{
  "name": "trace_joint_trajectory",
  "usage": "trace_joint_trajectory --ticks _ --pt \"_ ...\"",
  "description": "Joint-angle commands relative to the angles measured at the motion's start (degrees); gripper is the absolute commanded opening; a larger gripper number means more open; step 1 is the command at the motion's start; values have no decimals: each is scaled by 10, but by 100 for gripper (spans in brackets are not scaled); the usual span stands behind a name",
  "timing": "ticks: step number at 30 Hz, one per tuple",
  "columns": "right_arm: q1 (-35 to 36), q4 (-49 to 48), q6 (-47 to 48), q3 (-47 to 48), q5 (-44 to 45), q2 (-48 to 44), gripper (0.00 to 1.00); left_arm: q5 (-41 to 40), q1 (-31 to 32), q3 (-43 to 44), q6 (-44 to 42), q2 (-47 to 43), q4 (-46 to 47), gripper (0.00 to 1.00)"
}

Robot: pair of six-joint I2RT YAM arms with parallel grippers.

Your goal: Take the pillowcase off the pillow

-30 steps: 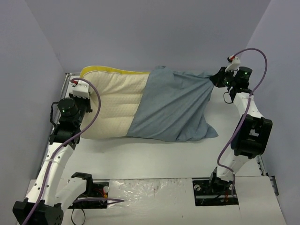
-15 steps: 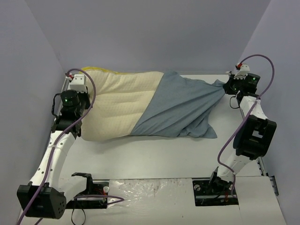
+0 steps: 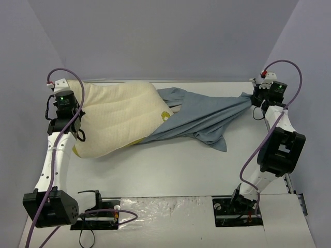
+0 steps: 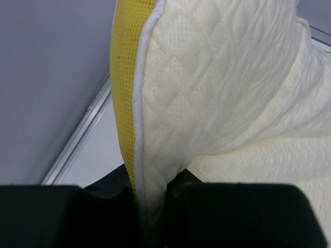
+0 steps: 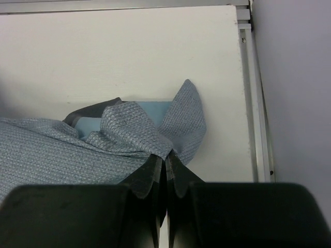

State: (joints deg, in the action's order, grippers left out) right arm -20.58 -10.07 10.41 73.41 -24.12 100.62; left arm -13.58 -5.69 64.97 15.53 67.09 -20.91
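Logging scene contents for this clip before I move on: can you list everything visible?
Plump quilted cream pillow with yellow edge trim: one, cream, left half of table, mostly outside the case.
Soft grey-blue cloth pillowcase: one, grey-blue, stretched across right half, mouth at pillow's end.
Flat white table: one, white, under everything.
Purple cables: two, purple, one along each arm.
Left gripper: one, black, shut on pillow's yellow-trimmed edge.
Right gripper: one, black, shut on pillowcase's bunched end, far right.

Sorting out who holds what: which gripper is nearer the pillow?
Left. The left gripper pinches the pillow at its yellow-trimmed edge; the right gripper is across the table, shut on the pillowcase, clear of the pillow.
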Motion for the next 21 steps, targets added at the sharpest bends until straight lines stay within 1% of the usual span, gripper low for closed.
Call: trace_joint_trajectory --ticks 1,4,7,9,11,16,19,21 --pt "-17 -43 12 13 55 -44 0 -108 -23 47 10 -26 29 2" --pt "-24 -45 15 15 54 -51 0 -104 -33 52 16 -20 26 2" --pt "-25 -42 16 14 43 -65 0 -76 -34 54 17 -8 28 2" --pt "-30 -50 19 13 54 -77 0 -89 -34 56 17 -4 25 2" --pt "-44 -71 11 10 58 -93 0 -109 -41 56 19 -11 28 2" --pt "-60 -77 -7 10 60 -102 0 -106 -51 71 73 -54 31 2" --pt "-80 -110 -35 -5 67 -111 0 -102 -57 117 94 -76 22 2" --pt "-83 -111 -39 -12 65 -111 0 -95 -57 140 97 -79 17 2"
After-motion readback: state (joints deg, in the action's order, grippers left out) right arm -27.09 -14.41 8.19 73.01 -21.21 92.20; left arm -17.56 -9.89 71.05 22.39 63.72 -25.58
